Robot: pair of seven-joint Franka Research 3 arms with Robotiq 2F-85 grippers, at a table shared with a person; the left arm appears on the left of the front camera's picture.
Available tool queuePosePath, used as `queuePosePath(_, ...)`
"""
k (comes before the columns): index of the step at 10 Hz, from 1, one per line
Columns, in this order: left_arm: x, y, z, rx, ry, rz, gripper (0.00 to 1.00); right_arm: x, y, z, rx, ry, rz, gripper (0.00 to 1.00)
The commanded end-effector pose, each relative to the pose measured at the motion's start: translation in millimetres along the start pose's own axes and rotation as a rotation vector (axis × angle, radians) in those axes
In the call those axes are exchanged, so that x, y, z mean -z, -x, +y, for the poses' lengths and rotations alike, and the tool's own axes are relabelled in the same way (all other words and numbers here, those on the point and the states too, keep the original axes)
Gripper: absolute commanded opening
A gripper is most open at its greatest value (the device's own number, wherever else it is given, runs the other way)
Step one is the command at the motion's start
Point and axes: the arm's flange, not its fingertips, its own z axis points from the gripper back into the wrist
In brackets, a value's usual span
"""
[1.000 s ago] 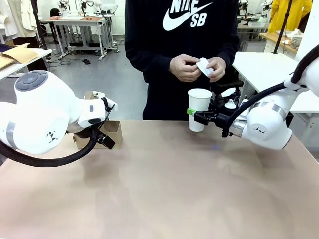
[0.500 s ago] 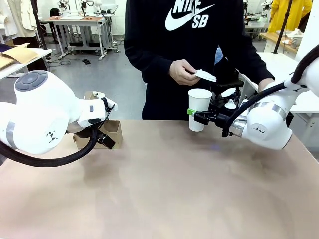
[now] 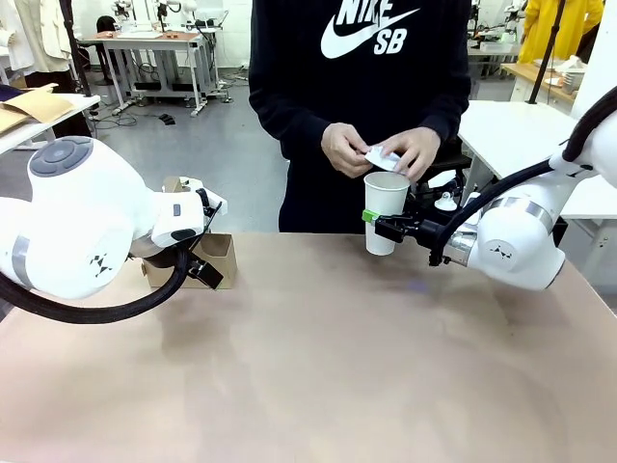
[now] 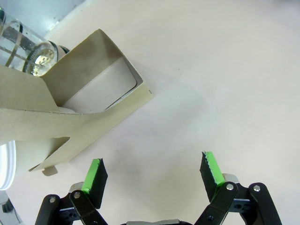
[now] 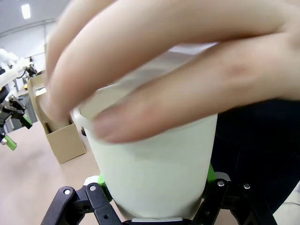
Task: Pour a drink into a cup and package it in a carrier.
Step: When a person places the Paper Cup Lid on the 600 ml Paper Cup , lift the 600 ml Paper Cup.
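My right gripper (image 3: 379, 223) is shut on the white paper cup (image 3: 386, 207), holding it upright just above the far side of the table. Both of the person's hands (image 3: 349, 148) hold a white lid (image 3: 382, 158) right at the cup's rim; in the right wrist view their fingers (image 5: 168, 79) cover the top of the cup (image 5: 154, 173). The drink is hidden. The brown cardboard carrier (image 3: 218, 253) stands at the far left, beside my left gripper (image 3: 204, 268). In the left wrist view that gripper (image 4: 152, 174) is open over bare table, with the carrier (image 4: 70, 105) to its upper left.
A clear glass carafe (image 4: 21, 40) with metal bands lies behind the carrier, and a white round object (image 4: 5, 164) shows at the left edge. A white table (image 3: 521, 130) stands behind my right arm. The tan tabletop (image 3: 318, 357) stretches across the middle and front.
The person's hands have come back together and brought the lid down to the cup's rim. Neither arm has moved.
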Motion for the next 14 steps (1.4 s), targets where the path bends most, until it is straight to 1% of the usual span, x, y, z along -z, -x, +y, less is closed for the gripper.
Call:
queuePosePath(1, -0.8, 0.1, 0.7, -0.002, 0.001, -0.002, 1.00, 2.2, -5.1, 3.2, 0.006, 0.013, -0.018, 0.81)
queuePosePath(14, -0.8, 0.1, 0.7, -0.002, 0.001, -0.002, 1.00, 2.2, -5.1, 3.2, 0.006, 0.013, -0.018, 0.81)
